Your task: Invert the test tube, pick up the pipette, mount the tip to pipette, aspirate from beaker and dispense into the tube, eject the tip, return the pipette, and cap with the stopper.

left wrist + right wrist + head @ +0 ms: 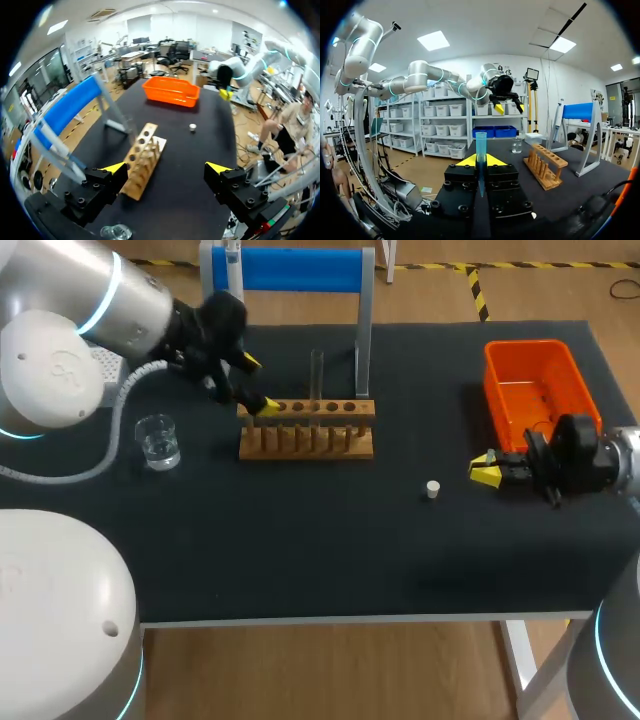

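A wooden rack (307, 430) stands mid-table with a clear test tube (316, 375) upright in it. My left gripper (259, 384) hovers open at the rack's left end; in the left wrist view nothing lies between its fingers (167, 170), and the rack (142, 160) is just ahead of one finger. My right gripper (485, 470) is held up in the air beside the orange bin, shut on a blue pipette tip (480, 150) that points out between its fingers. The pipette (232, 255) hangs on the blue stand (290, 270) at the back. A glass beaker (158, 440) of clear liquid sits left of the rack. The small white stopper (432, 489) lies right of the rack.
An orange bin (535, 390) occupies the right rear of the black table. The blue stand's legs rise just behind the rack. Bare tabletop stretches along the front edge (330, 618).
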Robot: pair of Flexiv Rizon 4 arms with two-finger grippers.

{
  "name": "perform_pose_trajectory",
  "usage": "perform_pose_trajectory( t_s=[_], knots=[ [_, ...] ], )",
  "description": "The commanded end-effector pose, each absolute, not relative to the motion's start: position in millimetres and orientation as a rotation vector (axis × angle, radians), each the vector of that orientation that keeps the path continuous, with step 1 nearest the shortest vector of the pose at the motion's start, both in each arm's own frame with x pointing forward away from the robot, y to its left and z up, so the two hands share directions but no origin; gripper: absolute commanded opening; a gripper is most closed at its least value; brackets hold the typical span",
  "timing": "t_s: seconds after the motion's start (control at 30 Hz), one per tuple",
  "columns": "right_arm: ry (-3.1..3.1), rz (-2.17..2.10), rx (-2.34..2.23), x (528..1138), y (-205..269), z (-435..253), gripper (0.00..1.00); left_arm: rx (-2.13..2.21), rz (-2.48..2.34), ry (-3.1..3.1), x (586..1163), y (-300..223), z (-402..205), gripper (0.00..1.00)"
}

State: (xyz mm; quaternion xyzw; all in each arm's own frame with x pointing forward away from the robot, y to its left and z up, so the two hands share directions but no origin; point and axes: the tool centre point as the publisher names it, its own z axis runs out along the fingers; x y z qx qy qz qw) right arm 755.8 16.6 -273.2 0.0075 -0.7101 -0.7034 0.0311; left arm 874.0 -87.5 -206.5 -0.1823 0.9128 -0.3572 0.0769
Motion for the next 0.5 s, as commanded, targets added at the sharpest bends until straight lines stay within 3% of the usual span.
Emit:
perform_pose_trajectory(
  t_s=[0.03, 0.5],
  knots=[
    [-2.190, -2.166, 0.024, 755.4, 16.4, -273.1, 0.00, -0.683, -1.052, 2.636, 884.0, -66.4, -204.5, 1.00],
    [-2.190, -2.166, 0.024, 755.4, 16.4, -273.1, 0.00, -1.176, -1.060, 2.128, 927.7, -42.4, -207.7, 1.00]
  ],
)
